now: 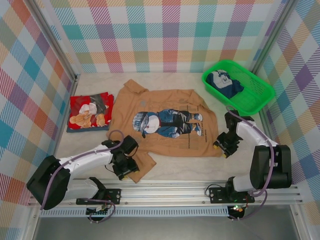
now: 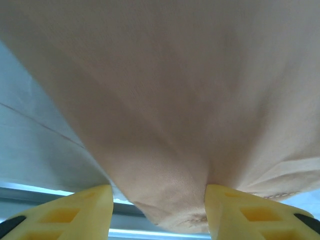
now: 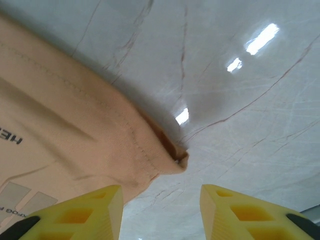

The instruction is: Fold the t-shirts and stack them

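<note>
Top external view: a tan-brown t-shirt [image 1: 170,102] lies spread flat in the middle of a pale table [image 1: 190,165], its blue-and-white cartoon print [image 1: 167,123] facing up. A red t-shirt [image 1: 90,112] with cartoon figures lies folded to its left, just beside it. A green plastic mesh basket [image 1: 257,90] sits at the far right, holding a dark blue and white garment [image 1: 224,82]. The left gripper [image 1: 124,168] rests at the near left corner of the tan-brown shirt, where the cloth bunches into a flap. The right gripper [image 1: 221,146] sits at the shirt's near right corner. In the left wrist view, the yellow fingers [image 2: 75,210] stand apart with a fold of tan cloth filling the gap between them; whether they press on it cannot be told. In the right wrist view, the yellow fingers [image 3: 90,210] stand apart with bare table between them, and the shirt's hemmed corner [image 3: 170,160] lies just ahead of the gap, untouched.
</note>
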